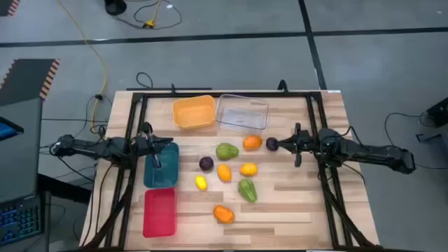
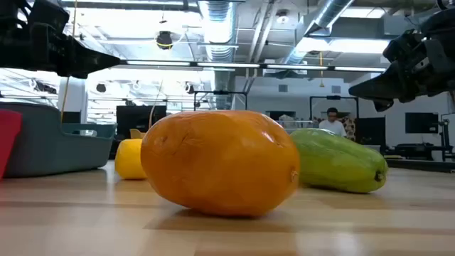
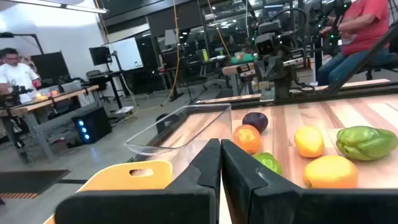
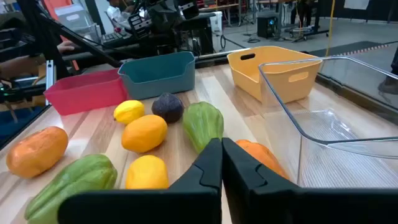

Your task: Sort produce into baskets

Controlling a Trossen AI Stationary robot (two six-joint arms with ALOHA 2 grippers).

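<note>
Sorting not begun: nine produce pieces [image 1: 226,171] loose mid-tabletop [image 1: 294,203]; red [image 1: 159,213], teal [image 1: 161,165], orange [image 1: 194,112], clear baskets [image 1: 242,112] empty. Left hand [image 1: 157,162] over teal, right hand [image 1: 280,145] beside purple piece [image 1: 271,144], both pressed together

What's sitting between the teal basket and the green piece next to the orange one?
In the high view, one dark purple piece lies between the teal basket and that green piece.

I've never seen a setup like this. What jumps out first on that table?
A cluster of colourful produce lies mid-table, none of it in a basket. Four baskets ring it: orange basket and clear basket at the far edge, teal basket and red basket on the left. The left gripper hangs over the teal basket; the right gripper is beside a dark purple piece.
</note>
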